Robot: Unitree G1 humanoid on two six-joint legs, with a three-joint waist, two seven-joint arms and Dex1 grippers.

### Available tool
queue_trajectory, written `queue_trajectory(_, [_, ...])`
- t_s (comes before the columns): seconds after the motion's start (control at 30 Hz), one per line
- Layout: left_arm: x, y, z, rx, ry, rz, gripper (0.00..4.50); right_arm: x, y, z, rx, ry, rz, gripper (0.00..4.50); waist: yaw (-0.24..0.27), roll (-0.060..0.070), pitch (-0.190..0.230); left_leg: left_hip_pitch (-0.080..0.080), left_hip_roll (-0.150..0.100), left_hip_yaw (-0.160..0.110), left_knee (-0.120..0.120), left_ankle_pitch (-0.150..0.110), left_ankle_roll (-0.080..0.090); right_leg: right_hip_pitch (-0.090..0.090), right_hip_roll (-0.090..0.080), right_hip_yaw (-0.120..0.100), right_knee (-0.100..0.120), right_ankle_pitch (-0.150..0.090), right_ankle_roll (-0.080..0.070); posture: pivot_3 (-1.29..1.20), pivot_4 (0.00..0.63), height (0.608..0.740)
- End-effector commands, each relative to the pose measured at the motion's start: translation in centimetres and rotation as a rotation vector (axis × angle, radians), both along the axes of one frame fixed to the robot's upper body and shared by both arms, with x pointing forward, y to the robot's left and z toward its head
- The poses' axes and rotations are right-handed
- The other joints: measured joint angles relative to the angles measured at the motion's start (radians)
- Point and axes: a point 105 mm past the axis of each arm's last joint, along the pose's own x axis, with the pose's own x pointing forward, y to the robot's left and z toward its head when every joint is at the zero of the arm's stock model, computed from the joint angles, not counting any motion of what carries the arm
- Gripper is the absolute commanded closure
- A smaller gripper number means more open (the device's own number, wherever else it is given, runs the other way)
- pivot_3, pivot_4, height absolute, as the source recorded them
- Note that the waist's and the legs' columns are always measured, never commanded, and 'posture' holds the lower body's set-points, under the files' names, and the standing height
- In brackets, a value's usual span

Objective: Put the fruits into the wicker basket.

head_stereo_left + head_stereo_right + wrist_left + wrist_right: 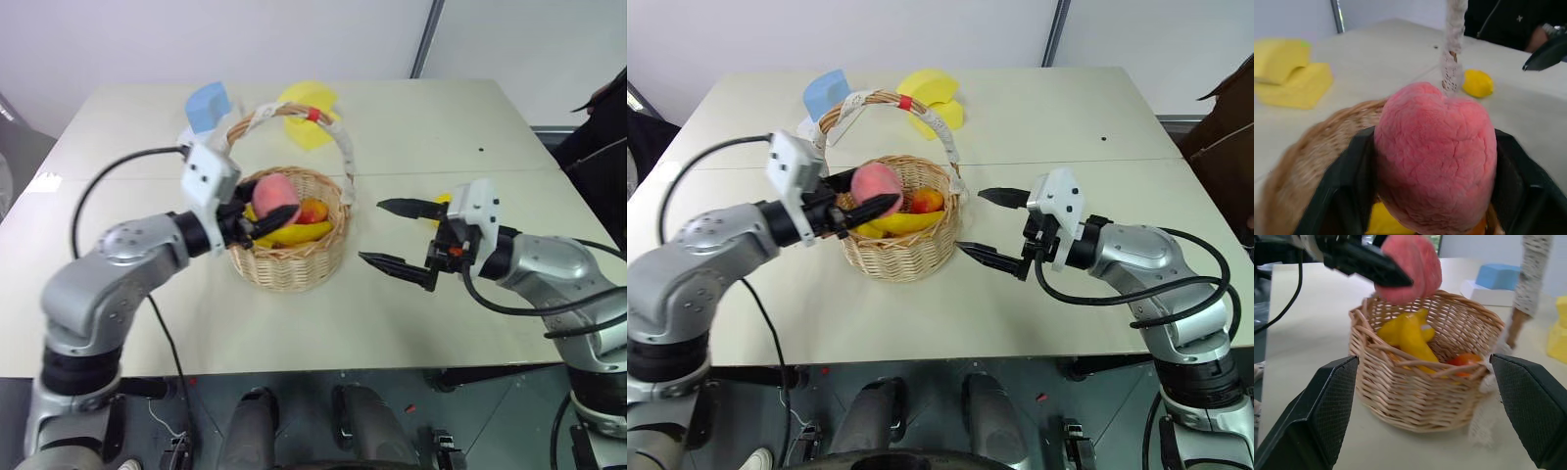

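We see the pink peach (276, 193) held between the fingers of our left pincer (257, 217), right above the inside of the wicker basket (294, 257), so it only has to drop straight down. The yellow lemon (1478, 83) sits on the counter (294, 323) past the basket, nearest our right pincer (400, 235), which is wide open and holds nothing.

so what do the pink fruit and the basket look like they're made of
The pink fruit looks like soft matte foam or painted plastic rather than real fruit: its skin shows fine cracks and no shine. The basket looks like woven wicker, tan and unvarnished, with strands crossing over upright ribs. Its handle seems wrapped in white lace-like fabric with a red band.
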Motion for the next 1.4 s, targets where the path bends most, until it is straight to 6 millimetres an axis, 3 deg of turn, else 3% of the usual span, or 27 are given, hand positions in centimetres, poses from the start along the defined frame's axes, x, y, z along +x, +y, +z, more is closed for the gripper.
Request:
queue_trajectory(0.03, [0.3, -0.6, 1.0, -0.015, -0.066, -0.006, 0.06, 1.3, -2.0, 1.0, 0.062, -0.021, -0.134, 0.00, 0.000, 0.000, 0.000, 0.000, 0.000, -0.001, 0.000, 0.000, 0.000, 0.000, 0.000, 0.000, 0.000, 0.000, 0.000, 0.00, 0.150, 0.740])
queue_trajectory(0.1, [-0.2, -0.9, 1.6, -0.065, -0.080, -0.055, 0.06, 3.5, -4.4, 0.3, 0.054, -0.034, -0.322, 0.00, 0.001, 0.000, 0.000, 0.000, 0.001, -0.001, 0.000, 0.000, 0.000, 0.000, 0.001, 0.000, 0.000, 0.000, 0.000, 0.00, 0.150, 0.740])
queue_trajectory(0.2, [-2.9, -0.9, 1.9, -0.134, -0.077, -0.220, 0.06, 6.8, -9.0, -1.3, 0.065, -0.002, -0.654, 0.00, 0.001, 0.000, 0.000, -0.001, 0.000, 0.000, 0.001, 0.000, 0.000, 0.000, 0.000, 0.000, 0.000, -0.001, -0.002, 0.00, 0.150, 0.740])
queue_trajectory(0.37, [-5.1, -0.1, 0.7, -0.088, -0.055, -0.315, 0.06, 9.5, -12.4, -3.9, 0.072, 0.098, -0.938, 0.00, 0.001, 0.001, 0.000, 0.000, 0.000, 0.003, 0.001, 0.000, 0.000, -0.001, -0.001, 0.002, 0.000, -0.002, -0.004, 0.00, 0.150, 0.740])
queue_trajectory(0.8, [-5.7, 0.7, 0.4, -0.076, -0.060, -0.293, 0.06, 12.8, -13.5, -7.6, 0.088, 0.267, -1.107, 0.00, 0.000, 0.001, 0.000, -0.001, 0.000, 0.003, 0.001, 0.000, 0.000, -0.001, -0.001, 0.002, 0.000, -0.002, -0.004, 0.00, 0.150, 0.740])
queue_trajectory(0.9, [-5.7, 0.8, 0.4, -0.078, -0.063, -0.282, 0.00, 13.0, -13.4, -7.2, 0.128, 0.277, -1.099, 0.85, -0.001, 0.001, 0.000, -0.001, 0.000, 0.003, 0.001, 0.000, 0.000, -0.001, -0.001, 0.002, 0.000, 0.000, -0.001, 0.00, 0.150, 0.740])
queue_trajectory(0.93, [-5.7, 0.9, 0.4, -0.081, -0.064, -0.276, 0.00, 13.0, -13.3, -7.0, 0.137, 0.278, -1.095, 1.34, -0.001, 0.001, 0.000, -0.001, 0.000, 0.003, 0.001, 0.000, 0.000, -0.001, -0.001, 0.002, 0.000, 0.000, -0.001, 0.00, 0.150, 0.740])
queue_trajectory(1.0, [-5.4, 1.5, 0.5, -0.092, -0.073, -0.246, 0.00, 12.7, -12.8, -5.8, 0.121, 0.225, -1.053, 2.34, -0.002, 0.001, 0.000, -0.001, 0.000, 0.003, 0.000, 0.000, 0.000, -0.001, -0.001, 0.002, 0.000, 0.000, -0.001, 0.00, 0.150, 0.740])
queue_trajectory(1.1, [-4.9, 3.0, 0.3, -0.107, -0.077, -0.181, 0.00, 11.5, -11.0, -3.7, -0.003, 0.078, -0.895, 2.34, -0.001, 0.002, 0.001, -0.001, 0.000, 0.003, 0.000, 0.000, 0.000, -0.002, 0.000, 0.002, 0.000, 0.000, -0.001, 0.00, 0.150, 0.740])
queue_trajectory(1.23, [-4.7, 5.3, -0.3, -0.123, -0.074, -0.106, 0.00, 7.6, -6.5, -2.1, -0.131, -0.034, -0.539, 2.34, 0.000, 0.003, 0.001, -0.001, 0.000, 0.003, -0.001, 0.000, 0.001, -0.002, 0.000, 0.002, 0.000, -0.001, 0.000, 0.00, 0.150, 0.740])
queue_trajectory(1.33, [-4.8, 7.9, -1.0, -0.143, -0.072, -0.037, 0.00, 1.4, -0.2, -0.2, -0.130, -0.058, -0.086, 2.34, -0.004, 0.003, 0.001, 0.000, 0.001, 0.003, -0.001, -0.001, 0.001, -0.002, 0.000, 0.002, 0.000, -0.003, -0.003, 0.00, 0.150, 0.740])
queue_trajectory(1.4, [-4.9, 8.7, -1.3, -0.139, -0.068, -0.020, 0.00, 0.2, 2.6, 0.8, -0.062, -0.044, 0.011, 2.34, -0.013, 0.002, 0.001, 0.000, 0.002, 0.003, -0.001, -0.001, 0.001, -0.002, 0.001, 0.002, 0.000, -0.003, -0.002, 0.00, 0.150, 0.740])
